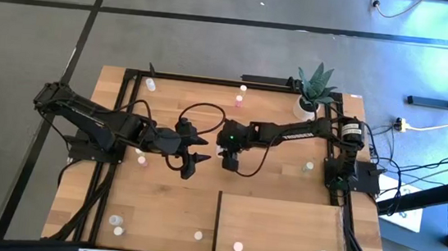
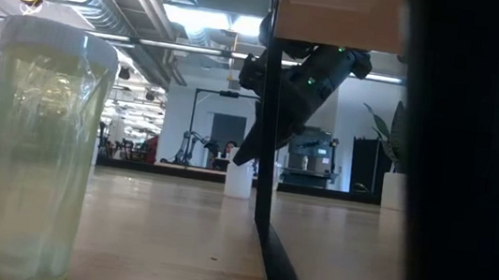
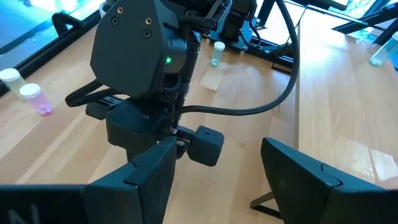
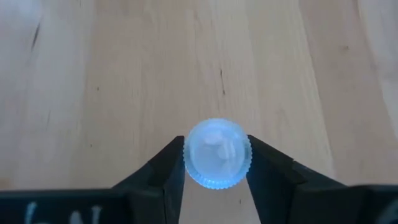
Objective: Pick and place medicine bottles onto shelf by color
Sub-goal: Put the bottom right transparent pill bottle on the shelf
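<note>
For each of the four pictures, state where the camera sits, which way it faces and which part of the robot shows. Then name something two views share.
High: overhead, looking down; both arms, table, shelf.
Low: table height, looking level; yellow bottle close, one arm hanging.
Left wrist: behind left gripper, open, facing the right arm.
Right wrist: looking down past right gripper, shut on a ribbed bottle cap.
Shared: right gripper in high and right wrist views.
</note>
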{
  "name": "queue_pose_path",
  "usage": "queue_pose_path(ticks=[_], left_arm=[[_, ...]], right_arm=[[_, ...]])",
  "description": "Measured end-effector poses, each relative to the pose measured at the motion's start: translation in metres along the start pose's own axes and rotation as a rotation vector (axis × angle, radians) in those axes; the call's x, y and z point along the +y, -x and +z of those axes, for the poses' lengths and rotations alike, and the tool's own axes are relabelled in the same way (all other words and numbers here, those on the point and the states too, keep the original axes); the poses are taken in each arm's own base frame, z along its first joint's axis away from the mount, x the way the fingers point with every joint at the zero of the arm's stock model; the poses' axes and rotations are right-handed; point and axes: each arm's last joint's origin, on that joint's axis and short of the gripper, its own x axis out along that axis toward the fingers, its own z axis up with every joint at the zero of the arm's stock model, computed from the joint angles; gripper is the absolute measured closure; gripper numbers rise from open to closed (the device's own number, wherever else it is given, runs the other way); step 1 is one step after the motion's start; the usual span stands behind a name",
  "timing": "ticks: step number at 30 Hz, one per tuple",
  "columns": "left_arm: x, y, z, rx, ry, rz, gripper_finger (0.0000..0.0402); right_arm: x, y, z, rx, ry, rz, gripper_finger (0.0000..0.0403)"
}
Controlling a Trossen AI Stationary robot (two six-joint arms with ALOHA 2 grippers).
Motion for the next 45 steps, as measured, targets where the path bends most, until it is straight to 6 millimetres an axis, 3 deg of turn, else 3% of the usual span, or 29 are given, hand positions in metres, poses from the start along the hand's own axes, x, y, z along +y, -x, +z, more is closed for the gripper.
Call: queue_pose_path(ticks=[7,16,31,45], left_arm=[[0.000,0.000,0.000,0.001,-0.003,0.001,0.0173],[0.001,0.000,-0.002,0.017,-0.011,0.008,0.0173],[-0.003,0.002,-0.004,0.024,-0.045,-0.006,0.0173],[-0.016,0.008,-0.011,0.034,-0.073,-0.054,0.0173]], right_arm=[[0.001,0.003,0.001,0.008,-0.049,0.021,0.0251],[0.003,0.030,0.030,0.004,-0.069,0.000,0.0250],[0.012,0.101,0.098,0.001,-0.105,0.003,0.0249],[0.042,0.159,0.119,0.070,0.052,-0.078,0.0253]])
